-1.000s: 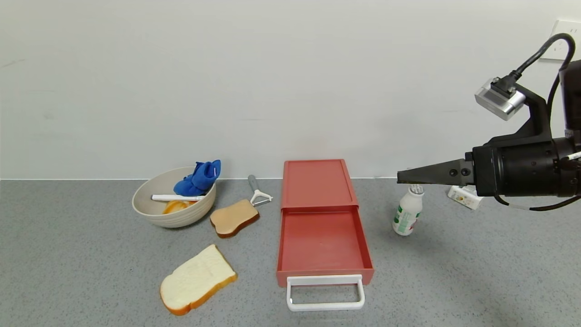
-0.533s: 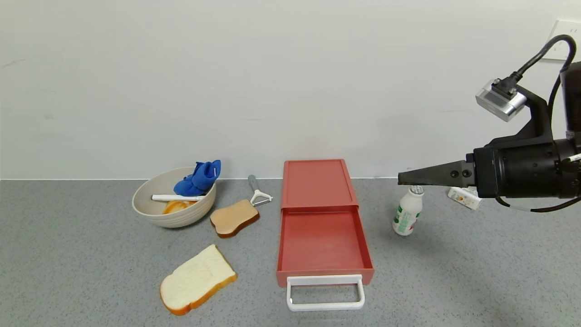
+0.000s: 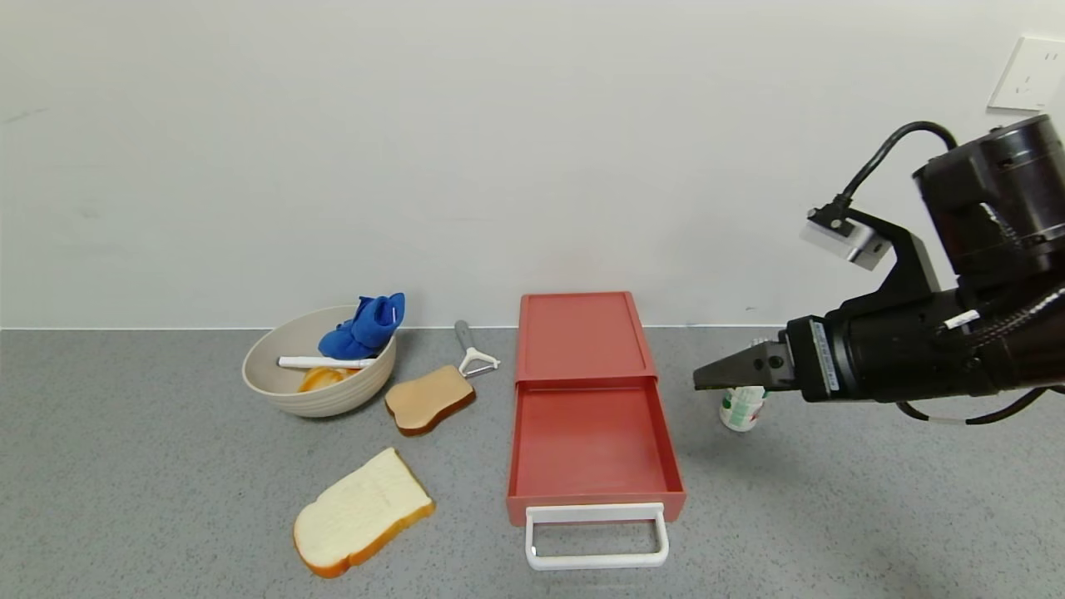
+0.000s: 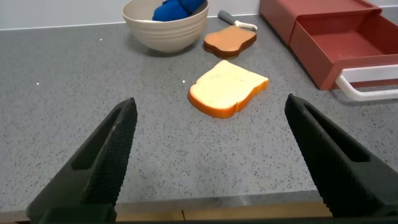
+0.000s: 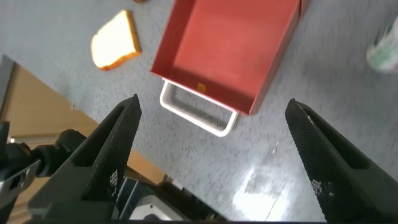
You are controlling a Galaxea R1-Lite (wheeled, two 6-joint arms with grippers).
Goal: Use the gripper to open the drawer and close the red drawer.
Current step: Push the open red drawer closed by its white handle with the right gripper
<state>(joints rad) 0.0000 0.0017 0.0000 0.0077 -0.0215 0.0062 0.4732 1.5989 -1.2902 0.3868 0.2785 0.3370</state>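
Note:
The salmon-red drawer [image 3: 592,441] lies in the middle of the grey table with its tray pulled out toward me and empty. Its white loop handle [image 3: 596,537] is at the near end. My right gripper [image 3: 703,378] hangs in the air to the right of the drawer, pointing left, jaws wide open and empty. In the right wrist view the drawer [image 5: 230,53] and handle [image 5: 198,112] lie below the open gripper [image 5: 211,118]. My left gripper [image 4: 211,118] is open and empty over the table's near edge, parked; the drawer [image 4: 339,43] shows farther off there.
A white bottle [image 3: 742,408] stands right of the drawer, partly behind my right gripper. A slice of white bread [image 3: 362,512], a toast slice [image 3: 428,399], a peeler [image 3: 473,349] and a bowl [image 3: 291,391] holding a blue cloth [image 3: 364,326] lie left of the drawer.
My right gripper has dropped lower and moved left toward the drawer, now covering the bottle's top. The drawer has not moved.

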